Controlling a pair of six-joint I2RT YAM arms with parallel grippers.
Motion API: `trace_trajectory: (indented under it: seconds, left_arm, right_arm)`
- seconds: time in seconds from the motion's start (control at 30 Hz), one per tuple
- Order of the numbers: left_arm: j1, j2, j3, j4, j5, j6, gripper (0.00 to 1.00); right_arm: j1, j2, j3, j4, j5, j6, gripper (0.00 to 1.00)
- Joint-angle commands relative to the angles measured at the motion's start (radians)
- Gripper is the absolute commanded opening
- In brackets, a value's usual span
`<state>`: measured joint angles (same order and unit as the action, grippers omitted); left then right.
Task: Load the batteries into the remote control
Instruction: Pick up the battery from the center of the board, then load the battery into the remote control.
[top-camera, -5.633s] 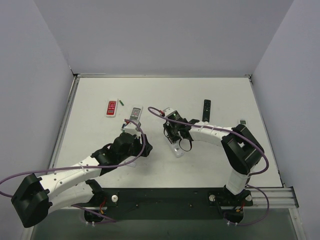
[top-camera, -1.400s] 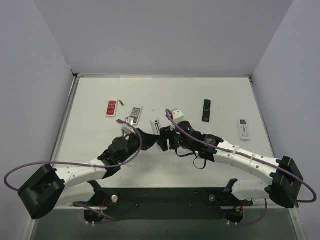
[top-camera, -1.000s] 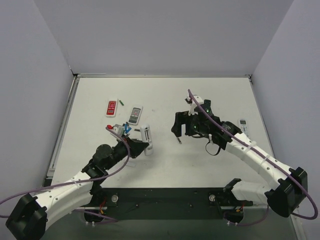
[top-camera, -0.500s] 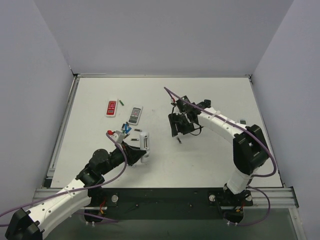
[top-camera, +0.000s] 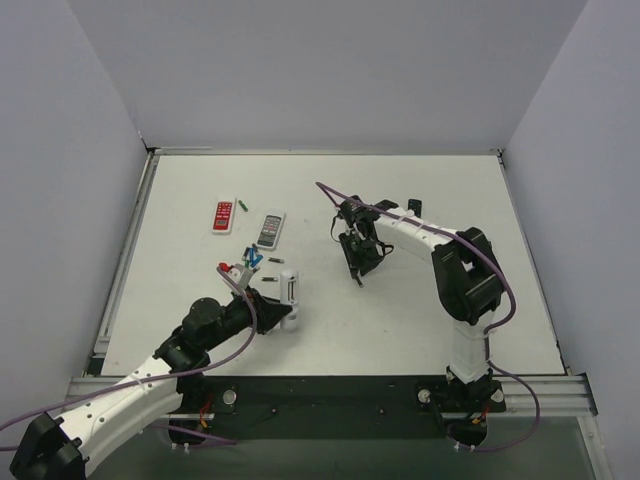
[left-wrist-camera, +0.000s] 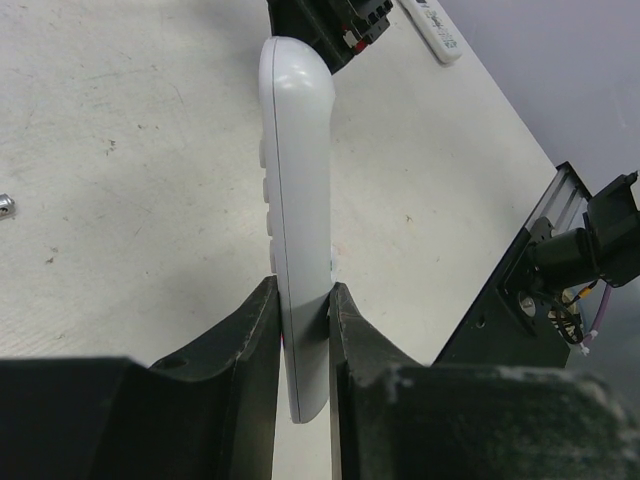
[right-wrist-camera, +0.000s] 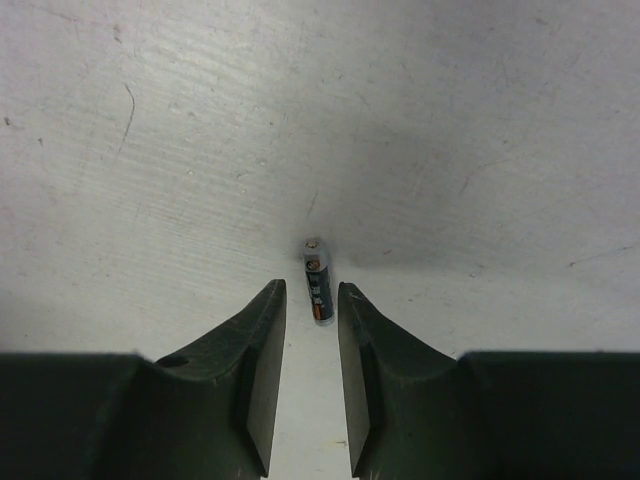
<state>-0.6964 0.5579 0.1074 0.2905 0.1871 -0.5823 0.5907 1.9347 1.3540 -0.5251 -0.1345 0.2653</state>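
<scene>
The left gripper (left-wrist-camera: 300, 300) is clamping the slim plain white bar-shaped remote control (left-wrist-camera: 295, 190) by its lower end. Its two dark fingers are pressing on the flat faces, and the remote is being held roughly flat, back up, over the pale scratched table (left-wrist-camera: 120, 150). The battery recess is not showing in the wrist view.

The right gripper (right-wrist-camera: 312, 300) is hanging low over the table, well apart from the remote, and its jaws are leaving only a narrow gap. The tiny dark cylindrical battery (right-wrist-camera: 318, 275) is lying on the table with its near end between the fingertips (right-wrist-camera: 262, 330). I cannot see the pads touching it, so I judge that it is not yet held.

I think the battery is light, hard and smooth. Being round, it may be rolling aside or slipping out when the jaws are closing. A hold across the middle of the wrap seems best, leaving both ends free for seating. The remote looks like stiff, smooth plastic. Gripped at one end only, it may be twisting when a cell is pressed into it.
</scene>
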Motion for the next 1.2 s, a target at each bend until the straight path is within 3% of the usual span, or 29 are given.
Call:
trace_trajectory:
  seconds: [0.0, 0.3, 0.5, 0.83, 1.03, 1.17]
  left_arm:
    - [0.006, 0.019, 0.024, 0.026, 0.014, 0.015, 0.0]
    - [0.006, 0.053, 0.037, 0.055, 0.026, 0.016, 0.0]
    - [0.006, 0.074, 0.048, 0.068, 0.032, 0.012, 0.0]
    - [0.006, 0.128, 0.054, 0.203, 0.003, -0.082, 0.0]
    - [0.006, 0.145, 0.084, 0.257, -0.043, -0.145, 0.0]
    - [0.006, 0.157, 0.127, 0.266, -0.051, -0.177, 0.0]
  right_arm:
    - [0.008, 0.04, 0.054, -0.061, 0.03, -0.001, 0.22]
    - [0.009, 0.086, 0.066, -0.067, 0.032, 0.002, 0.15]
    - [0.015, 0.069, 0.059, -0.067, 0.039, -0.009, 0.0]
    - [0.087, -0.257, 0.051, 0.022, -0.008, 0.072, 0.0]
    - [0.173, -0.466, -0.019, 0.215, 0.012, 0.132, 0.0]
    - [0.233, -0.571, -0.125, 0.431, 0.067, 0.161, 0.0]
